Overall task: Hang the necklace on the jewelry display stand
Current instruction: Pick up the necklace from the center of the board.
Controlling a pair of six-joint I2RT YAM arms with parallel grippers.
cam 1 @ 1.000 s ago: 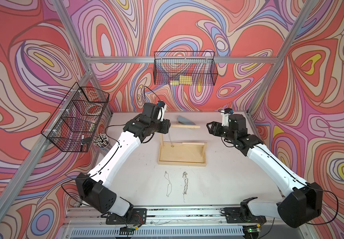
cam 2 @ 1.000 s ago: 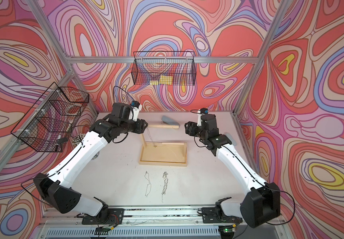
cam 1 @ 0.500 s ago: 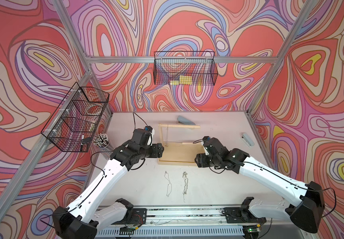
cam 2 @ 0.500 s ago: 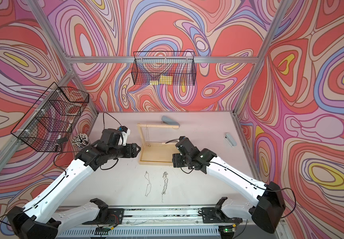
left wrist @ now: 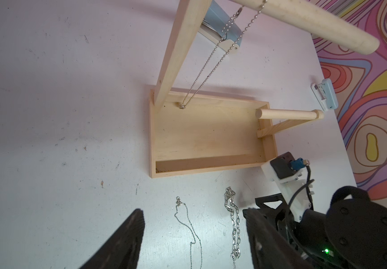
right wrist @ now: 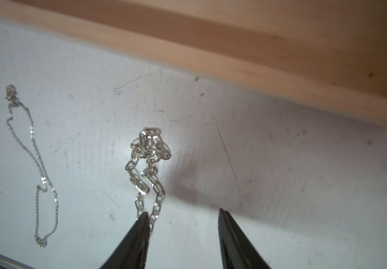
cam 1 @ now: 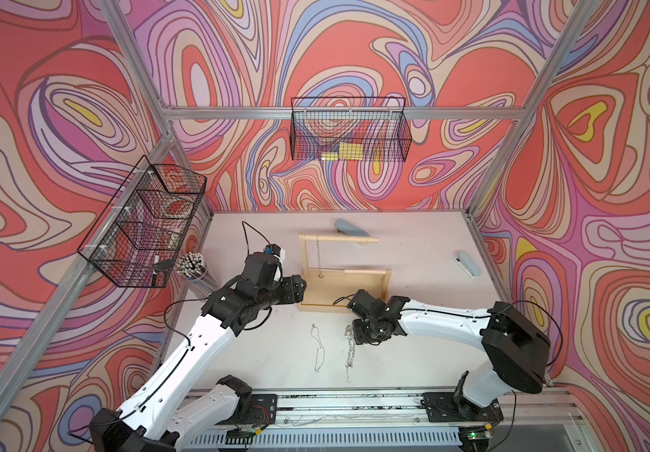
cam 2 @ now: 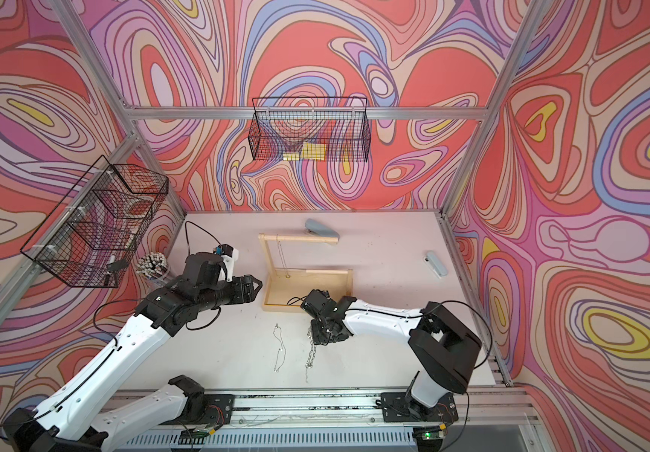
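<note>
The pale wooden jewelry display stand stands mid-table, and a ball-chain necklace hangs from its top bar. In front of its tray base lie a thick link necklace and a thin necklace. My right gripper is low over the table at the far end of the thick link necklace. It is open, and one fingertip touches the links. My left gripper is open and empty beside the base's left front corner.
Two pale blue staplers lie on the table, one behind the stand and one at the right edge. A cup of pencils stands at the left wall under a wire basket. Another basket hangs on the back wall.
Both arms came forward and down from the stand's top bar. The right gripper dropped to the thick link necklace and its jaws narrowed. The left gripper opened wider by the base's corner.
</note>
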